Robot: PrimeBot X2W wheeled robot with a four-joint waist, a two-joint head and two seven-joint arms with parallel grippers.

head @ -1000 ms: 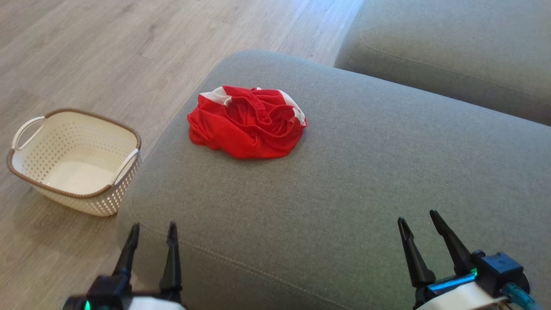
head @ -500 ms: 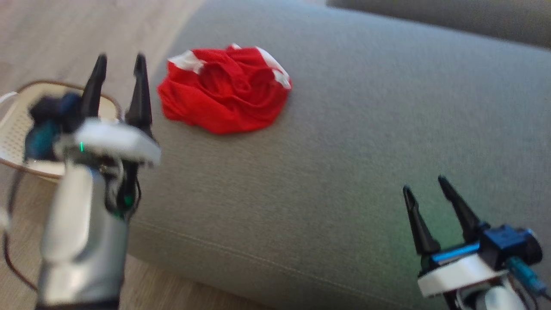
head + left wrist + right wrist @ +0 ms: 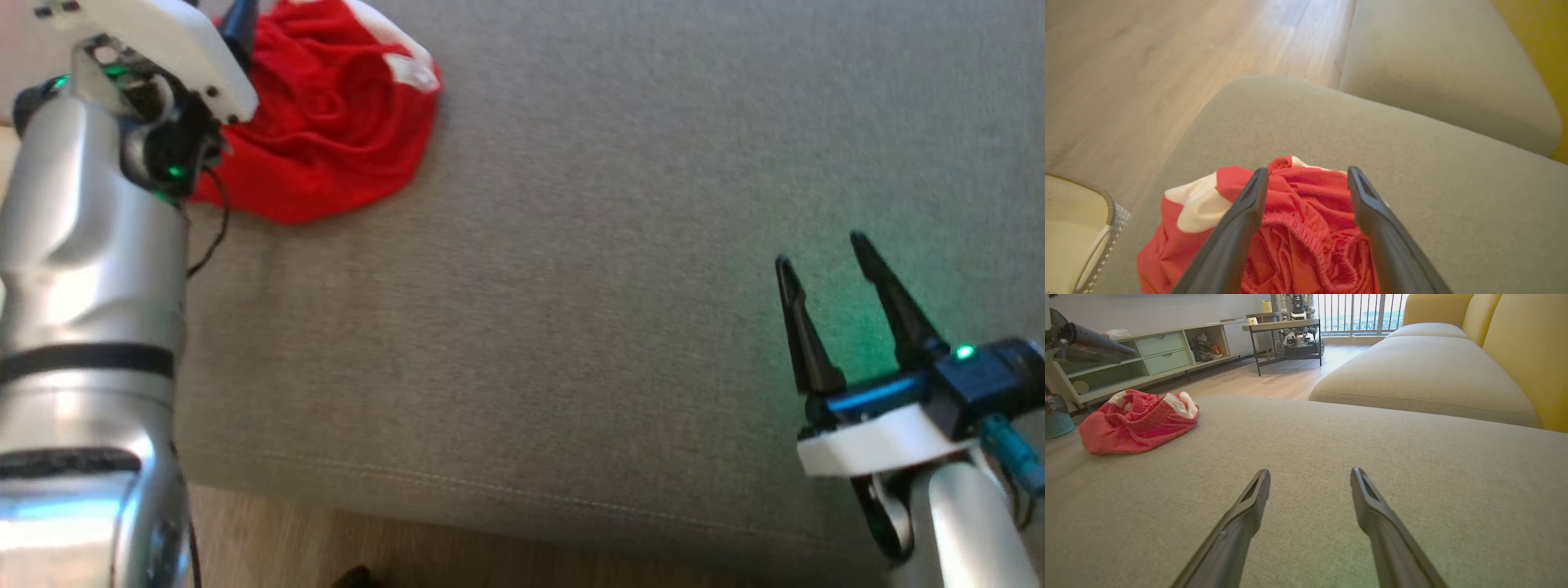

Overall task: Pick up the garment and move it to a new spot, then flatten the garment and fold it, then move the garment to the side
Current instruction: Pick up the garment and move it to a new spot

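The garment (image 3: 326, 114) is a crumpled red piece with white patches, lying at the left end of the grey sofa cushion (image 3: 588, 286). In the left wrist view my left gripper (image 3: 1307, 170) hangs open just above the garment (image 3: 1306, 249), its two dark fingers straddling the elastic waistband with nothing between them. My silver left arm (image 3: 90, 245) reaches up the left side of the head view to the cloth. My right gripper (image 3: 820, 249) stands open over bare cushion at the lower right, far from the garment (image 3: 1137, 422).
A cream perforated basket (image 3: 1106, 204) stands on the wooden floor (image 3: 1147, 61) left of the cushion. A second cushion (image 3: 1433, 81) lies beyond, with a yellow backrest (image 3: 1527, 343). A shelf unit (image 3: 1163, 351) and a table (image 3: 1286, 326) stand across the room.
The head camera has tilted down, so the basket has left its view. My left arm has come down a little and reached forward over the garment. The right gripper has stayed open but moved a short way and lower.
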